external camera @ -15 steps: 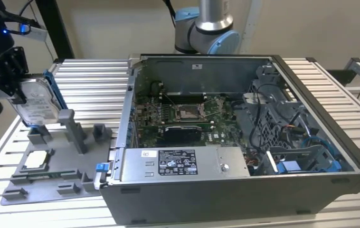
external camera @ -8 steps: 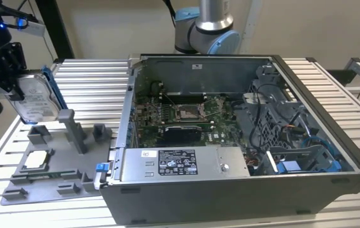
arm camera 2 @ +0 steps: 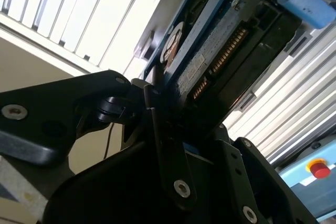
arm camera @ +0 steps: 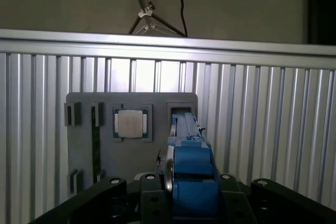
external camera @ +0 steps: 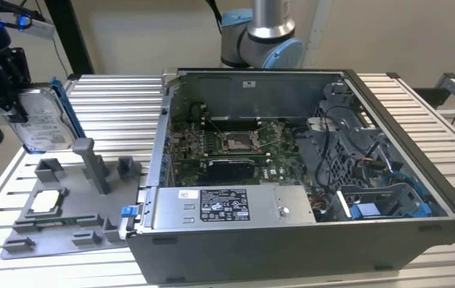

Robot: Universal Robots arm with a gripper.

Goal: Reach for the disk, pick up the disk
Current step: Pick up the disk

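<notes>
The disk, a silver-metal drive with a white label and a blue bracket along its edge, hangs upright in the air above the table at the exterior view's left. My gripper is shut on its upper part, black fingers on both faces. In the second wrist view the disk sticks out from between the black fingers, its connector edge showing. The first wrist view sees the disk edge-on, with the blue bracket rising from the gripper.
Below the disk lies a grey fixture tray with upright posts and a small square chip; the tray and chip also appear in the first wrist view. An open computer case stands at the exterior view's right.
</notes>
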